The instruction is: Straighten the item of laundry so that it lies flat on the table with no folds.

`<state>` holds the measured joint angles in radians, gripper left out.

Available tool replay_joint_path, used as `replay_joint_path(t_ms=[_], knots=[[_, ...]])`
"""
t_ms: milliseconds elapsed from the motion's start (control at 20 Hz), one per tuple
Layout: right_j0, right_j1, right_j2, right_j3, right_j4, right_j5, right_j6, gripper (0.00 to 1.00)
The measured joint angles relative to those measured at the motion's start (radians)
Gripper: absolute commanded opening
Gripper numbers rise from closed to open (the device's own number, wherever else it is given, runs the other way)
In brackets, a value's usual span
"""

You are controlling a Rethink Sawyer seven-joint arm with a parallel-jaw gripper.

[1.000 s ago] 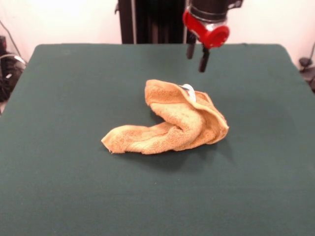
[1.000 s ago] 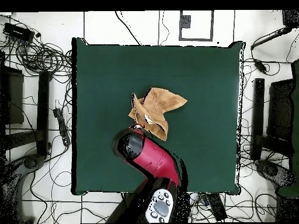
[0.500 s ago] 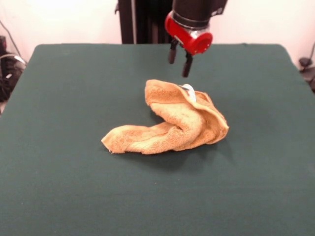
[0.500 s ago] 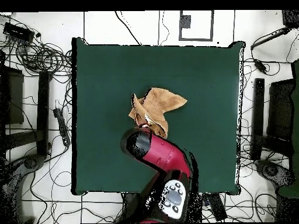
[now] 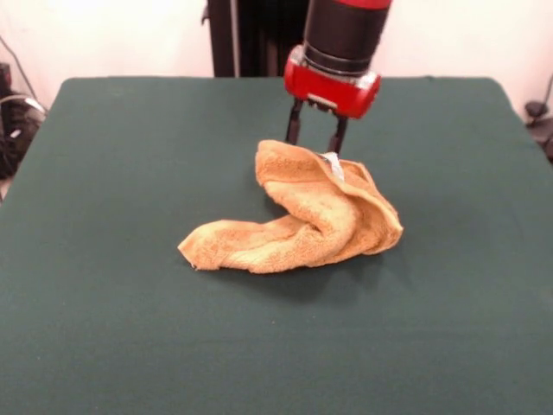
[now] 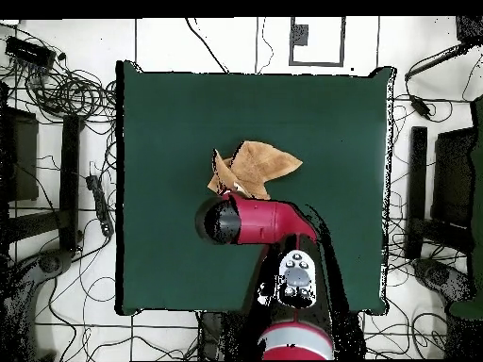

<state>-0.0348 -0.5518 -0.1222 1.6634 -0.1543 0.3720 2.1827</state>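
— Gripper [image 5: 314,143] fingers are seen spread apart in the front view, nothing between them, tips just over the far edge of the hand towel [image 5: 302,216]. Where is the towel placed?

— Near the middle of the green table [image 5: 112,328], bunched up: a raised hump at the right with a small white label [image 5: 332,161] near its top, and a rolled tail run out to the near left. No part is laid flat.

— So which step is judged to be in hand?

— The approach for a first grasp, it seems; the far folded edge would need to be pinched, lifted and drawn outward so the hump is opened.

— And from overhead?

— The gripper is hidden under the red arm [image 6: 255,222], so its state cannot be told there. What is shown instead is the towel's [image 6: 255,168] outline, a point reaching right, well clear of every table [image 6: 349,113] edge.
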Motion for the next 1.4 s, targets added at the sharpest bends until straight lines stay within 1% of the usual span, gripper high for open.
replay_joint_path(t_ms=[200, 600, 950, 1400], knots=[[-0.039, -0.014, 0.102, -0.049, -0.106, 0.045, -0.074, 1.0], [-0.096, -0.022, 0.247, -0.109, -0.205, 0.118, -0.15, 1.0], [-0.15, -0.018, 0.326, -0.131, -0.276, 0.131, -0.15, 1.0], [-0.201, -0.015, 0.385, -0.134, -0.339, 0.132, -0.15, 1.0]])
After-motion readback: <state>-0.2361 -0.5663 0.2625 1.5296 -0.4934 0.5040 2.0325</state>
